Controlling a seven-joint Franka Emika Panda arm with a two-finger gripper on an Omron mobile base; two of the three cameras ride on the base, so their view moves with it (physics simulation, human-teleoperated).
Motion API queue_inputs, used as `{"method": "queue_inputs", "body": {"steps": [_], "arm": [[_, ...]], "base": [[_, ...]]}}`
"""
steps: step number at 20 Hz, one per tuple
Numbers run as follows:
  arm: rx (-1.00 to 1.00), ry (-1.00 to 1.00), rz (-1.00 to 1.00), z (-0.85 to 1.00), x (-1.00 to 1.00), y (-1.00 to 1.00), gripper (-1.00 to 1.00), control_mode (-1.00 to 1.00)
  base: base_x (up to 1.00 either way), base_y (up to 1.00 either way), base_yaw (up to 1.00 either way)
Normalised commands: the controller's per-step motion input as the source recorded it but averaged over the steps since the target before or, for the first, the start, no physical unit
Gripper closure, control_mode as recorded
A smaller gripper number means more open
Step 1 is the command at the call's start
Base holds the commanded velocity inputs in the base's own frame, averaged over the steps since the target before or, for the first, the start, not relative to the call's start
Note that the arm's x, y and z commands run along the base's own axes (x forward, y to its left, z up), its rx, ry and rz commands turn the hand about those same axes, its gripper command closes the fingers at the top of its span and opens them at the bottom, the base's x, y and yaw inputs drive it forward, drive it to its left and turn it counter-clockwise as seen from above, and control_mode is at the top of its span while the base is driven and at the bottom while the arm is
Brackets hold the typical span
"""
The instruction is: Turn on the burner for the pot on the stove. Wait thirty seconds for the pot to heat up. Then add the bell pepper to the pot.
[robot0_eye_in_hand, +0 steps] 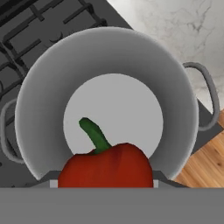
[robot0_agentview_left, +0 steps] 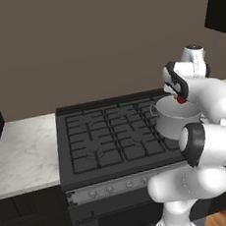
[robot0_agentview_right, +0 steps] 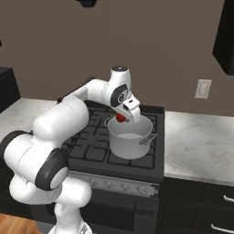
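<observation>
The black gas stove (robot0_agentview_right: 137, 157) with cast-iron grates is being seen flanked by the pale marble countertop (robot0_agentview_right: 201, 137). The wide silver-grey metal pot (robot0_agentview_right: 130, 137) with loop handles is being kept on a right-hand burner. Directly above its mouth, the small bright red bell pepper (robot0_eye_in_hand: 106, 166) is being held clamped in the claw (robot0_agentview_right: 123, 114). Last step judged in hand: adding the pepper. Next move: claw to be opened, pepper dropped inside.
</observation>
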Motion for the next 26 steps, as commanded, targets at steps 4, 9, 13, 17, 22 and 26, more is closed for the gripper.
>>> {"method": "queue_inputs", "body": {"steps": [4, 9, 13, 17, 22, 26], "arm": [[0.02, 0.03, 0.0, -0.26, 0.04, -0.15, 1.0, -1.0], [0.08, 0.09, 0.0, -0.09, 0.22, -0.18, 1.0, -1.0], [0.08, 0.13, 0.0, -0.24, 0.29, -0.13, 1.0, -1.0], [0.06, 0.17, 0.0, -0.26, 0.32, -0.02, 1.0, -1.0], [0.04, 0.15, 0.0, -0.19, 0.31, -0.02, 1.0, -1.0], [0.04, 0.14, 0.0, -0.27, 0.3, -0.13, 1.0, -1.0]], "base": [[0.0, 0.0, 0.0], [0.0, 0.0, 0.0], [0.0, 0.0, 0.0], [0.0, 0.0, 0.0], [0.0, 0.0, 0.0], [0.0, 0.0, 0.0]]}}
